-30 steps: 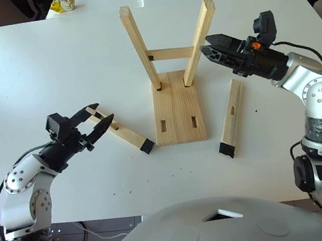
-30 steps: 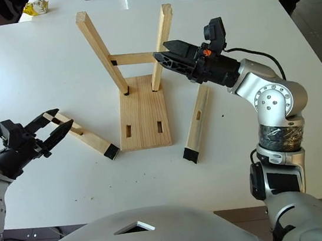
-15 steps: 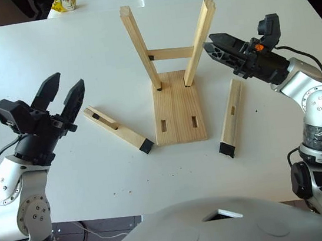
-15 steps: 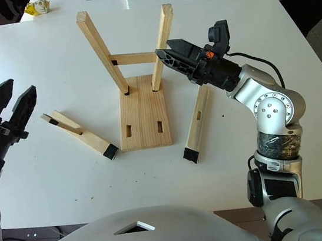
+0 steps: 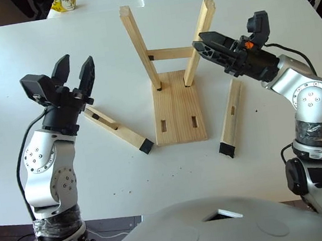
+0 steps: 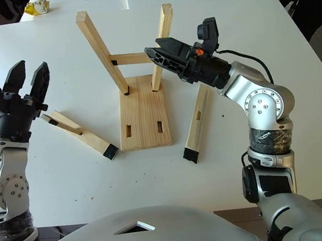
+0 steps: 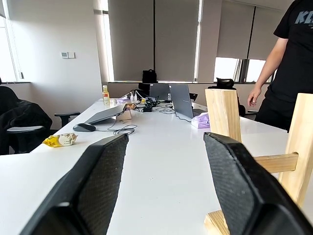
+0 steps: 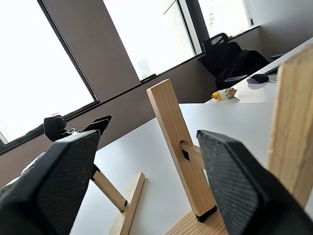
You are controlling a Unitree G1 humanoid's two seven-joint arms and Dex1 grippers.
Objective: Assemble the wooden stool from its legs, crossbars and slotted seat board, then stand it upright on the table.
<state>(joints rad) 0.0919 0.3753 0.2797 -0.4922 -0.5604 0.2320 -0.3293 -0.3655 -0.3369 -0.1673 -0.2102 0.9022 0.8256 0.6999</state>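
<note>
From the head camera you've got one seat board (image 5: 176, 106) lying flat mid-counter (image 5: 50, 46), with two legs standing up out of its far slots, the left upright leg (image 5: 140, 49) and the right upright leg (image 5: 199, 32), joined by one crossbar (image 5: 170, 53). Two slots at the near end of the board are empty. Two more legs lie loose on the counter: the left loose leg (image 5: 117, 129) angled just beside the board, and the right loose leg (image 5: 232, 117) lying along its other side. Your left gripper (image 5: 76, 61) is raised above the far end of the left loose leg, spread wide and holding nothing. Your right gripper (image 6: 152, 46) is up against the right upright leg near its top, parted too, not clamped on anything; can't tell if it actually touches the wood. In the left wrist view both fingers (image 7: 98, 186) stand well apart with bare counter between them, the two upright legs and crossbar off to one side. In the right wrist view the gap between the fingers (image 8: 63, 186) frames the left upright leg farther off, while the right upright leg sits just outside one finger.
</note>
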